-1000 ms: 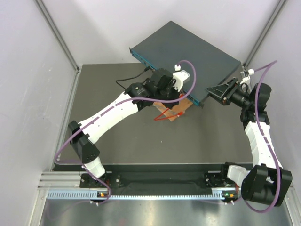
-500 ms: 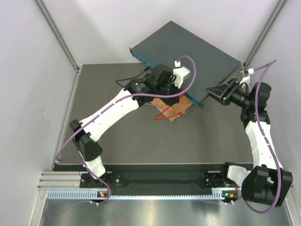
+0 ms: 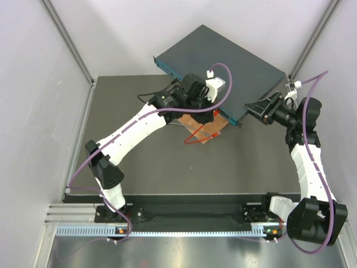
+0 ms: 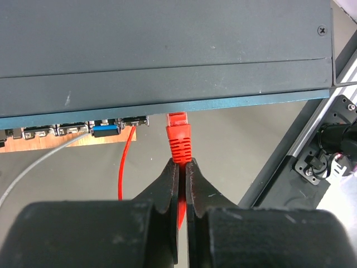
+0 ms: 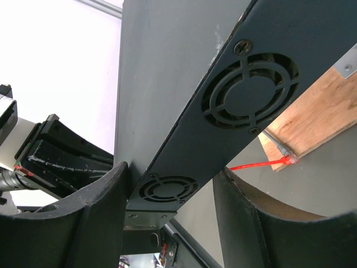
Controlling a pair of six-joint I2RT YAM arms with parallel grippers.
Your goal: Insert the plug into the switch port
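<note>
In the left wrist view my left gripper [image 4: 179, 163] is shut on the red boot of the plug [image 4: 178, 131]. The plug's tip sits right at the lower front edge of the dark blue-grey switch [image 4: 167, 50], just right of the nearest visible switch port [image 4: 135, 120]. Its thin red cable [image 4: 125, 162] loops down beside it. In the top view the left gripper [image 3: 211, 111] is at the switch's [image 3: 223, 58] front face. My right gripper [image 5: 170, 170] straddles the switch's vented side end [image 5: 245, 95], one finger on each face, at the box's right corner [image 3: 262, 109].
A grey cable [image 4: 44, 162] and a blue connector [image 4: 106, 129] occupy ports left of the plug. A wooden block [image 3: 205, 131] lies under the switch's front edge. A black cable [image 3: 153, 92] runs from the switch's left end. White walls surround the table.
My left arm has pushed slightly forward and up toward the switch's front face, carrying the plug. The right arm and the switch have not moved.
</note>
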